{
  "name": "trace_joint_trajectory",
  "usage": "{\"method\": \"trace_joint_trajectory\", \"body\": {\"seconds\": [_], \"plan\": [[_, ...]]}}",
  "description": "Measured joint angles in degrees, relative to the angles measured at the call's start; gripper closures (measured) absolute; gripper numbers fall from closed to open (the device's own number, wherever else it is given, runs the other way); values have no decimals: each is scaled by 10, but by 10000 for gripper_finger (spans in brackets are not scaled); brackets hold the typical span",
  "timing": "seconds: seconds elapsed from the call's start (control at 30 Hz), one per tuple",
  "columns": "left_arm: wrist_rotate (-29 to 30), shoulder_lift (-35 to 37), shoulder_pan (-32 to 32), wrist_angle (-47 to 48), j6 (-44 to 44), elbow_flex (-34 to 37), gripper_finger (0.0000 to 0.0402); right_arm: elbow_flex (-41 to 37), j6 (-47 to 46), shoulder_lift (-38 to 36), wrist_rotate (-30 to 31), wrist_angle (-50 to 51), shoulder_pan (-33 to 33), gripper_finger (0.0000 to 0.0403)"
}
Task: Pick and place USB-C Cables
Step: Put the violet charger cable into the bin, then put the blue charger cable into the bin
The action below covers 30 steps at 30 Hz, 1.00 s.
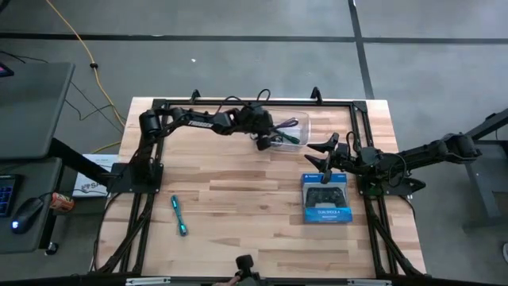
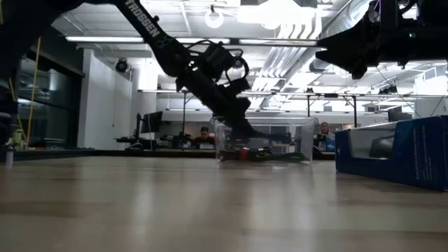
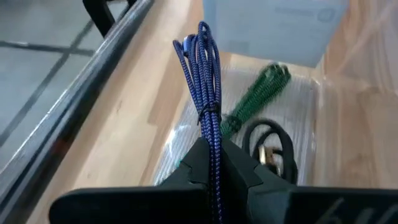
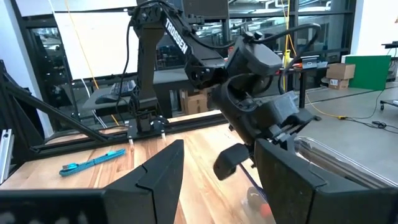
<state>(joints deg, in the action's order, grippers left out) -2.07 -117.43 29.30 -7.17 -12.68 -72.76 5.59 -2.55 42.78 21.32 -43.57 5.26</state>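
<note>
Purple cable [image 3: 205, 93]: pinched between the left gripper [image 3: 211, 163] fingers, held over the clear tub [image 3: 311, 106].

High view: cyan cable [image 1: 178, 215] lies well apart from the left gripper [image 1: 266, 141] (toward the table's near-left).

Left wrist view: green cable [image 3: 258, 96] and black cable [image 3: 270, 146] lie in the tub beneath.

Right wrist view: right gripper [image 4: 217, 174] is spread, empty.
</note>
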Motion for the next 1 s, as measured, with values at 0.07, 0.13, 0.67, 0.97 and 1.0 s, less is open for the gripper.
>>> {"method": "trace_joint_trajectory", "body": {"seconds": [0.07,0.13,0.67,0.97,1.0], "plan": [[3,-9,-1,-20,-2,-2,401,0,0,0,0,0,0,213],[5,-10,-1,-23,-2,-2,402,0,0,0,1,0,0,213],[15,-9,-6,-41,27,1,381,0,6,0,2,0,0,213],[14,17,-14,-8,29,3,315,0,13,0,8,0,0,213],[15,18,-14,-6,31,3,307,0,13,0,7,0,0,213]]}}
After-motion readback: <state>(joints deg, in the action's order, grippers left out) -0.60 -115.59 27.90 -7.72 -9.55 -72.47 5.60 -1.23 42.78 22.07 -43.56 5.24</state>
